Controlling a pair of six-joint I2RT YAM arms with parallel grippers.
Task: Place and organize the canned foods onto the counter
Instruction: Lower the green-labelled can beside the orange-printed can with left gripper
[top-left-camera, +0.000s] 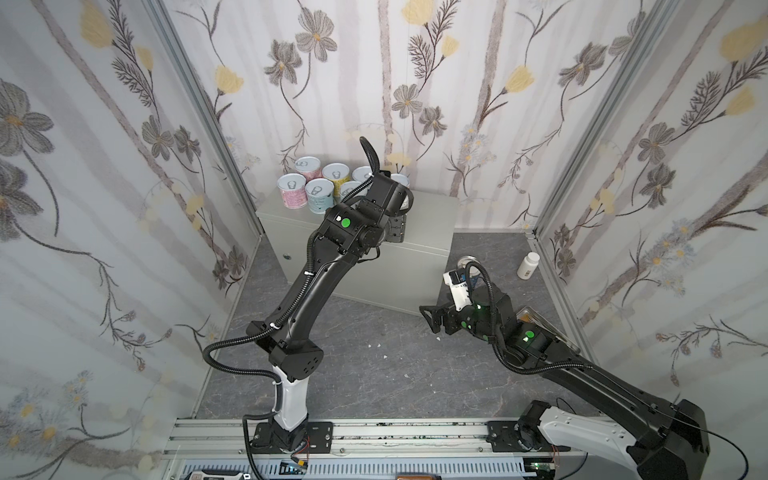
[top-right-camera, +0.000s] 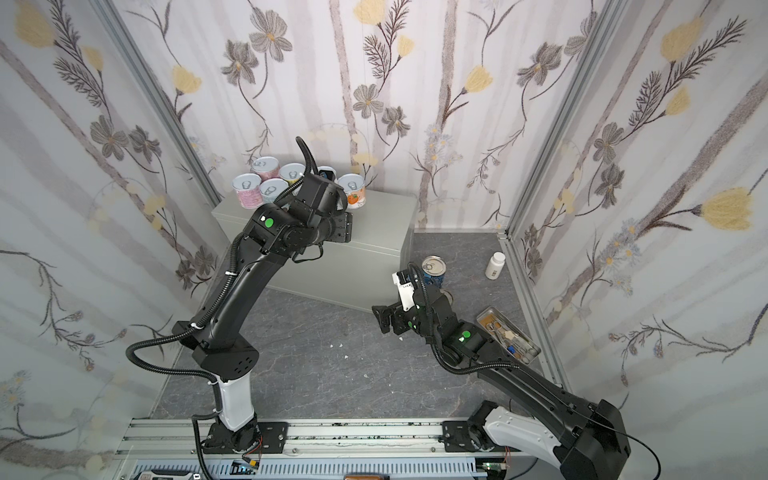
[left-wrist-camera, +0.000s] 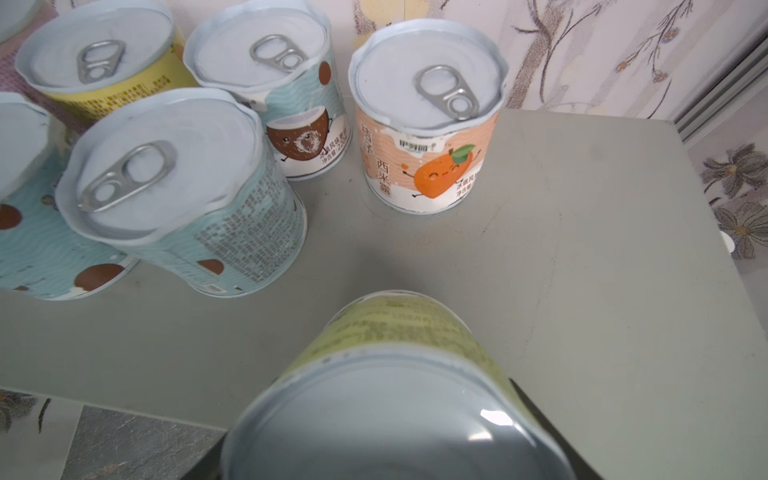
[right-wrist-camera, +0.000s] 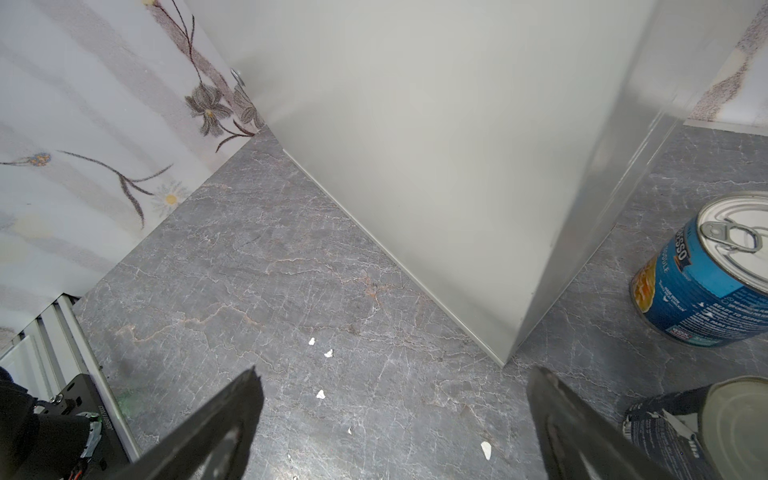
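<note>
Item, left gripper (left-wrist-camera: 386, 419): I read it clamped on a green-labelled can (left-wrist-camera: 399, 328), held over the counter (left-wrist-camera: 561, 249). The other short cans (left-wrist-camera: 174, 178) stand grouped just beyond its tips, and the orange can (left-wrist-camera: 428, 124) is nearest ahead. Item, right gripper (right-wrist-camera: 395, 374): jaws wide apart and empty, well above the dark floor (right-wrist-camera: 291, 270), facing the counter's corner; the blue can (right-wrist-camera: 706, 282) stands on the floor off to its side, and the navy can (right-wrist-camera: 665, 428) is just beside one finger.
</note>
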